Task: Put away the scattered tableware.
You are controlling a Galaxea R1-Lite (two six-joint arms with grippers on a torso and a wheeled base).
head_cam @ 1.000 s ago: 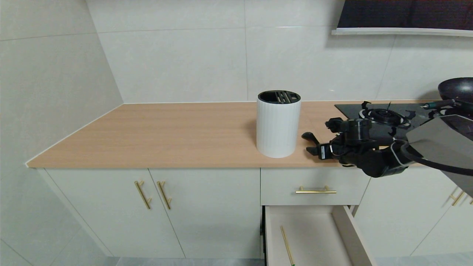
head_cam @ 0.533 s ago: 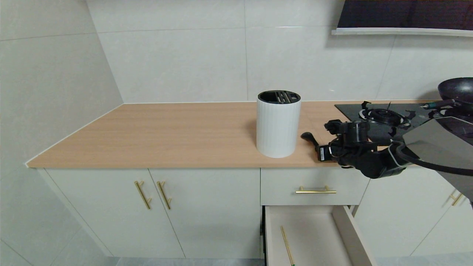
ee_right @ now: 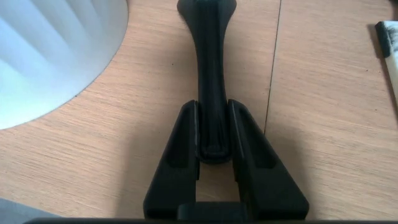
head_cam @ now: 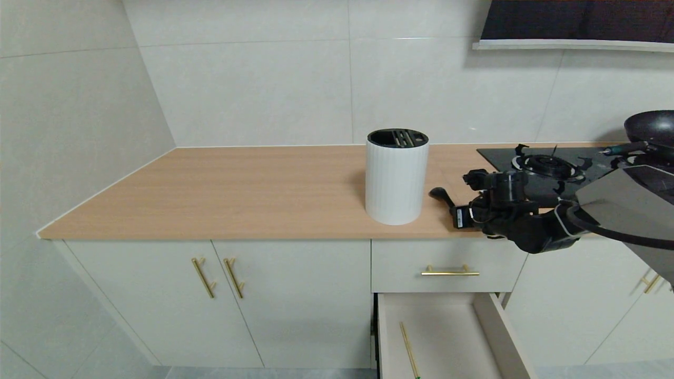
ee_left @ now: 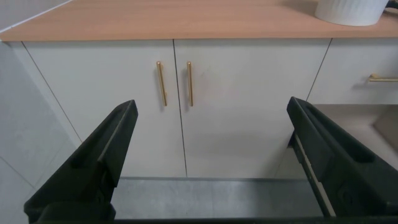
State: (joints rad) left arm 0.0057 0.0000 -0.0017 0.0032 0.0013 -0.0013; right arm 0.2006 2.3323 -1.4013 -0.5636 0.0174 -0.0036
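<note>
Right wrist view: right pincer (ee_right: 213,115) grips black utensil (ee_right: 210,56).

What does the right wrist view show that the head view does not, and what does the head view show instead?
Right wrist view settles the grip: the right gripper is shut on the long black utensil handle. Head view adds the open white drawer holding a thin wooden stick, the black gas stove and the black wok. Both share that gripper and the white ribbed cylindrical holder on the light wooden countertop.
</note>
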